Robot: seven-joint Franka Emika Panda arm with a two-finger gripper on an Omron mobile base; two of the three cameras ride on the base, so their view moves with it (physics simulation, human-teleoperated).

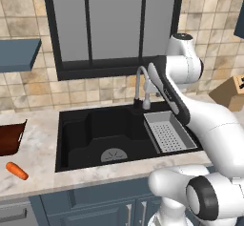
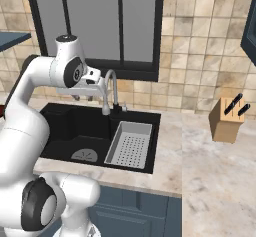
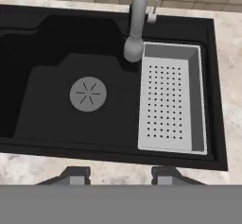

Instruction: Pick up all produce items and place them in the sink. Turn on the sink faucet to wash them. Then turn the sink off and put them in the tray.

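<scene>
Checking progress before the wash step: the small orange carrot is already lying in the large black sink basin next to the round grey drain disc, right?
Not quite. The small orange carrot lies on the marble counter left of the large black sink basin, just in front of the reddish-brown tray, as the left base view shows. The basin around the round grey drain disc holds no carrot.
</scene>
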